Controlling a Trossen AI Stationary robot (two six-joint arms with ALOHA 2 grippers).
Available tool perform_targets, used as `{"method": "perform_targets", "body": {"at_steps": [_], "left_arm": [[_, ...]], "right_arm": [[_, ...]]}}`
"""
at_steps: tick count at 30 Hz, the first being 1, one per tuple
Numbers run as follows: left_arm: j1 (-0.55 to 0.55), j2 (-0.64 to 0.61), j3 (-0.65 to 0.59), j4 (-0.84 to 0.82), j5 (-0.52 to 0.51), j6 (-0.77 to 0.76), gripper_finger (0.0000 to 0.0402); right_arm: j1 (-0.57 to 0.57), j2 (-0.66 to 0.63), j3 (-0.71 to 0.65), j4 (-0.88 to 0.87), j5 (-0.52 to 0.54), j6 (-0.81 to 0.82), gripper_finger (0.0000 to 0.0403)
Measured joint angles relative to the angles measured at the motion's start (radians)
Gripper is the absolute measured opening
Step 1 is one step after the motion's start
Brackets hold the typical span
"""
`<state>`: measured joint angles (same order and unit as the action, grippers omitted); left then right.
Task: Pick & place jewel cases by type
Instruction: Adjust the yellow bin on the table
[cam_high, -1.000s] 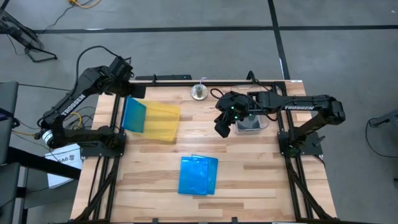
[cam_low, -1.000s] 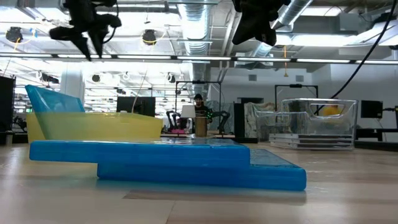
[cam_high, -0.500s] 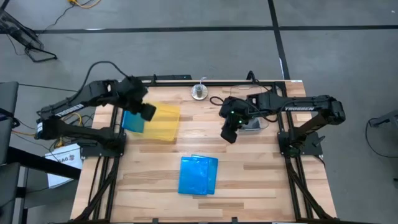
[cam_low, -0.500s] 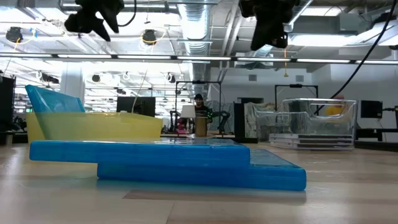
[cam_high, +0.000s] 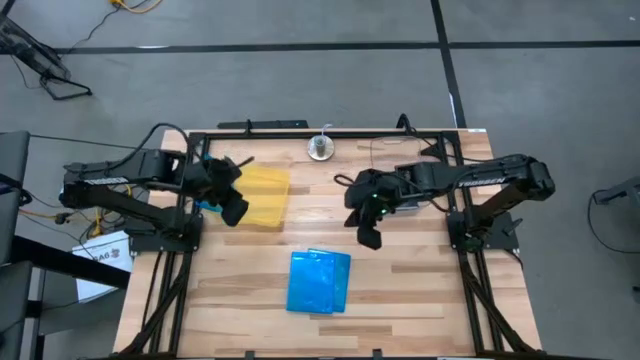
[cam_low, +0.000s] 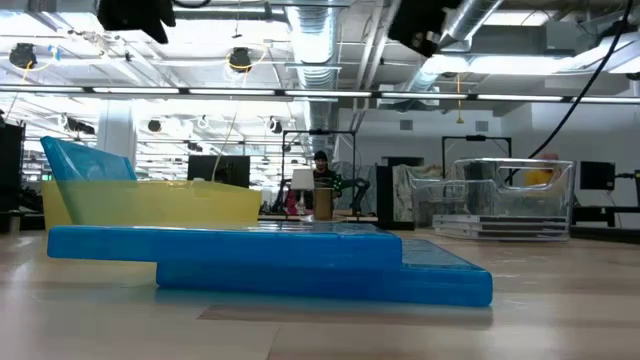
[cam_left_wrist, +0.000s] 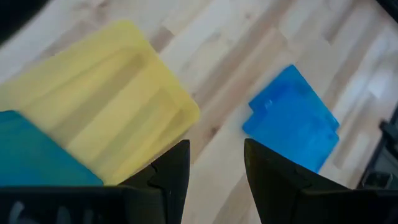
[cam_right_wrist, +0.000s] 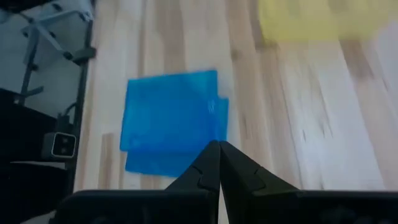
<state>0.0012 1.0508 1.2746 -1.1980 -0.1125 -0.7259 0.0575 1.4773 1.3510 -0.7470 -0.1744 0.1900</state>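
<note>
A small stack of translucent blue jewel cases (cam_high: 318, 282) lies flat on the table near its near edge, also visible in the low view (cam_low: 270, 262). Another blue case (cam_low: 85, 160) leans tilted inside the yellow tray (cam_high: 265, 195). My left gripper (cam_high: 236, 212) hovers open over the tray's near-left part; its wrist view shows the tray (cam_left_wrist: 106, 112) and the stack (cam_left_wrist: 292, 118) ahead. My right gripper (cam_high: 368, 239) is shut and hangs above bare table, just beyond the stack (cam_right_wrist: 171, 127) on its far-right side.
A clear plastic tub (cam_low: 510, 195) sits at the far right, mostly hidden under my right arm in the high view. A small round metal object (cam_high: 320, 148) stands at the far edge. Bare wood lies left and right of the blue stack.
My left gripper has swung from the table's far-left corner toward the near edge, coming over the yellow tray. My right gripper has moved from beside the clear tub toward the near edge, closer to the blue stack. No object has moved.
</note>
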Motion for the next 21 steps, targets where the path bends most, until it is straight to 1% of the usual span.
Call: {"method": "perform_targets", "body": {"at_steps": [4, 7, 9, 15, 19, 21], "left_arm": [[-0.074, 0.0, 0.0, 0.0, -0.006, -0.022, 0.0144], [-0.13, 0.0, 0.0, 0.0, -0.025, -0.07, 0.0144], [-0.168, -0.003, 0.0, 0.001, -0.053, -0.106, 0.0144], [-0.25, -0.035, -0.001, 0.023, -0.145, -0.192, 0.0144], [-0.282, -0.059, 0.0, 0.024, -0.152, -0.234, 0.0144], [-0.301, -0.058, 0.0, 0.019, -0.118, -0.245, 0.0144]], "right_arm": [[-0.007, 0.066, 0.001, 0.074, -0.023, -0.054, 0.0], [-0.021, 0.145, -0.001, 0.115, -0.09, -0.087, 0.0], [-0.028, 0.202, 0.022, 0.169, -0.141, -0.117, 0.0], [-0.05, 0.365, 0.158, 0.174, -0.27, -0.254, 0.0], [-0.066, 0.463, 0.253, 0.179, -0.27, -0.273, 0.0], [-0.072, 0.507, 0.293, 0.181, -0.268, -0.271, 0.0]]}}
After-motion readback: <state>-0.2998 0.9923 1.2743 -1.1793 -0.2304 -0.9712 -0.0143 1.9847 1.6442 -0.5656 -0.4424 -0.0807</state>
